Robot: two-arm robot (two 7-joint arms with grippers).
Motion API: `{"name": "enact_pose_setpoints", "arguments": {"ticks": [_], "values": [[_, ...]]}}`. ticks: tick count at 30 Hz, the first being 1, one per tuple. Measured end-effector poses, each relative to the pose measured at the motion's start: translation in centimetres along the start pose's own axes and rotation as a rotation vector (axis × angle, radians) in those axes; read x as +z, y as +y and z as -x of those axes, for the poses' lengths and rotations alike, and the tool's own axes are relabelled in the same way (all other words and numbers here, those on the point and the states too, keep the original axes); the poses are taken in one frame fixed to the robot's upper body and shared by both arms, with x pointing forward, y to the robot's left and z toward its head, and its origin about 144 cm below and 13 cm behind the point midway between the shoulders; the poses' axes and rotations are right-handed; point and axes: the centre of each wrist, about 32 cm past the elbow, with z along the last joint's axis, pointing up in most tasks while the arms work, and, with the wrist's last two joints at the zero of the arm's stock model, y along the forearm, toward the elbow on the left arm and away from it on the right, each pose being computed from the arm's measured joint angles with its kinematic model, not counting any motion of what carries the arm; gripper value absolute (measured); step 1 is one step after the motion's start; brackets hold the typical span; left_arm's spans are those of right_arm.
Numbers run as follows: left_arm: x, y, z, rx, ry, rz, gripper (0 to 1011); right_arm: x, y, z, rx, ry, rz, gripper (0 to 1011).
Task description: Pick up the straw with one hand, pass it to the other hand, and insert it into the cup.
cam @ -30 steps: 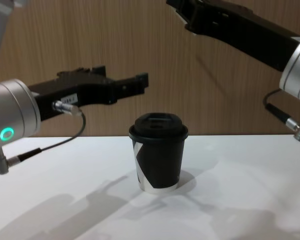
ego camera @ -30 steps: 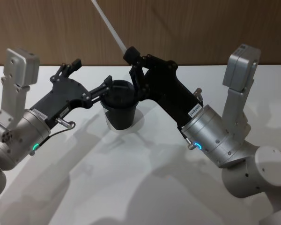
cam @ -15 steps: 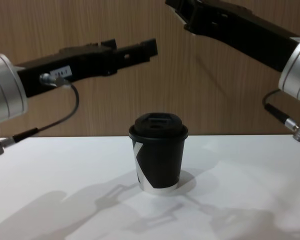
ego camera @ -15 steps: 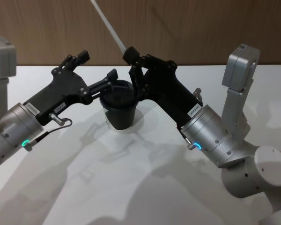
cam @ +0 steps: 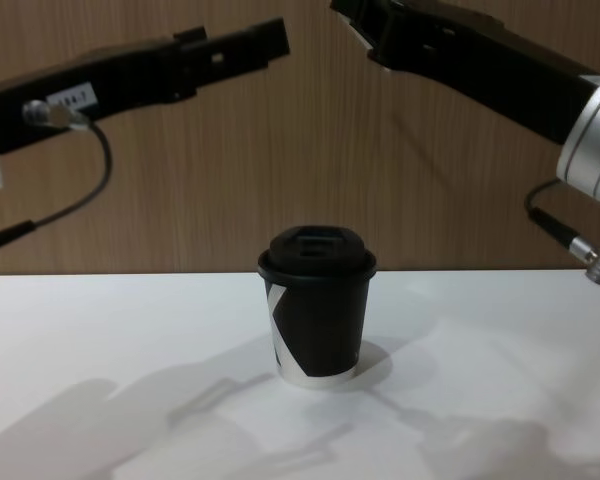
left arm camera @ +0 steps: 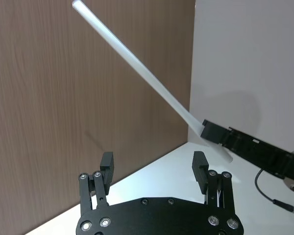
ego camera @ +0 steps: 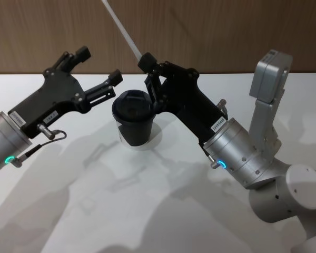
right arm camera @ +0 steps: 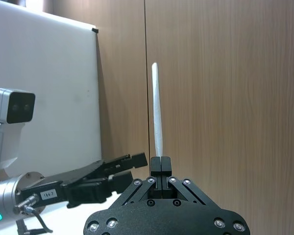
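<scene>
At the middle of the white worktop (ego camera: pixel 147 200) the cup (ego camera: pixel 134 118) stands upright with its domed black lid on, the white stripe and base rim showing in the chest view. Above it and slightly to the right, the right gripper (ego camera: pixel 146 60) reaches in from the right side, its jaws pressed together on the straw (ego camera: pixel 124 31) close to the straw's lower end. The straw is held in the air, apart from the cup, and slants up and to the left from the fingertips towards the wooden wall behind. In the left wrist view a short stub of it pokes out past the clamped tips. The left gripper (ego camera: pixel 100 66) hangs in the air to the left of the cup, higher than the lid and touching nothing, its jaws spread wide with nothing between them. Its tips point towards the straw and the right gripper, with a clear gap between the two grippers.
</scene>
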Motion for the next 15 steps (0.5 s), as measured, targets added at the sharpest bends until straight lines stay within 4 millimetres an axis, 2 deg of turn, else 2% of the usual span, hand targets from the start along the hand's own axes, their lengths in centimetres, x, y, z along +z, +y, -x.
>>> {"name": "enact_pose_setpoints", "arguments": {"ticks": [15], "values": [[0.84,0.43,-0.75,-0.052,0.076,0.071,1000,0.0,0.0,0.0,0.0,0.0,0.0,4]]}}
